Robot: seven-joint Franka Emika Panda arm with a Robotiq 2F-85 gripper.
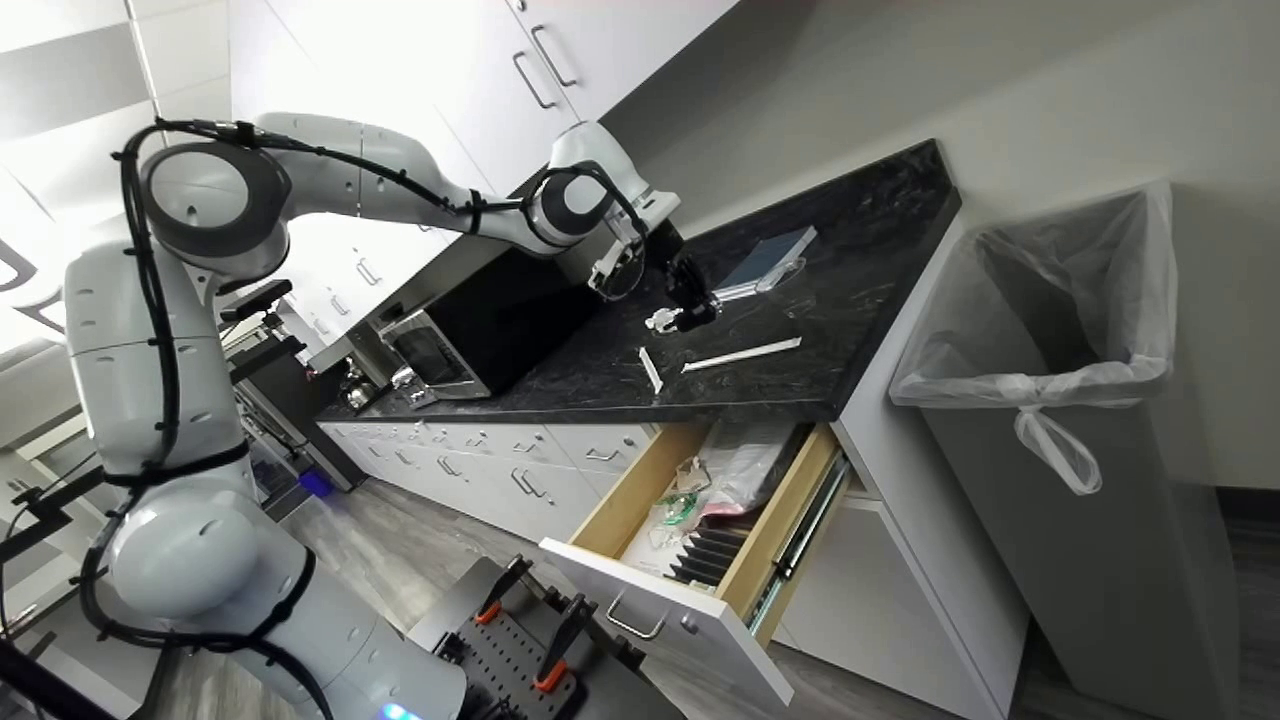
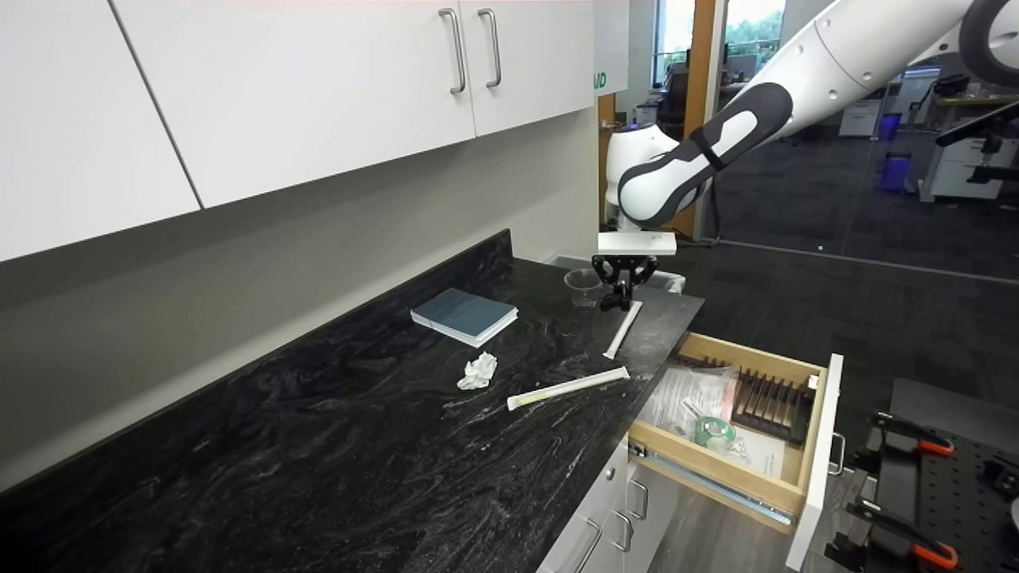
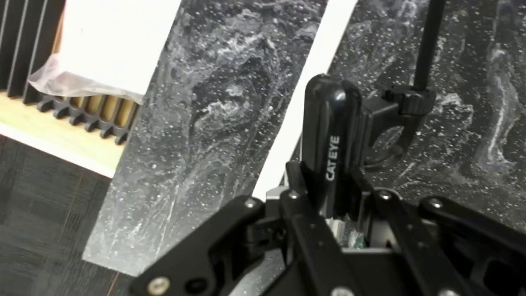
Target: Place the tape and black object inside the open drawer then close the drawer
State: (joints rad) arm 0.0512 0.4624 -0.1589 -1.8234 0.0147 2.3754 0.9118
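Observation:
The drawer is pulled open below the counter, with a white front and light wooden sides; it also shows in an exterior view. A green tape roll lies inside it among plastic bags and papers; the tape shows too in an exterior view. My gripper is shut on a black object marked CATEYE, with a black clamp at its side. In an exterior view the gripper is over the counter, beside the open drawer. The held black object appears above the countertop.
On the dark counter lie a blue book, crumpled white paper, two white wrapped sticks and a clear cup. A black slotted rack is in the drawer. A grey bin stands beside the cabinet.

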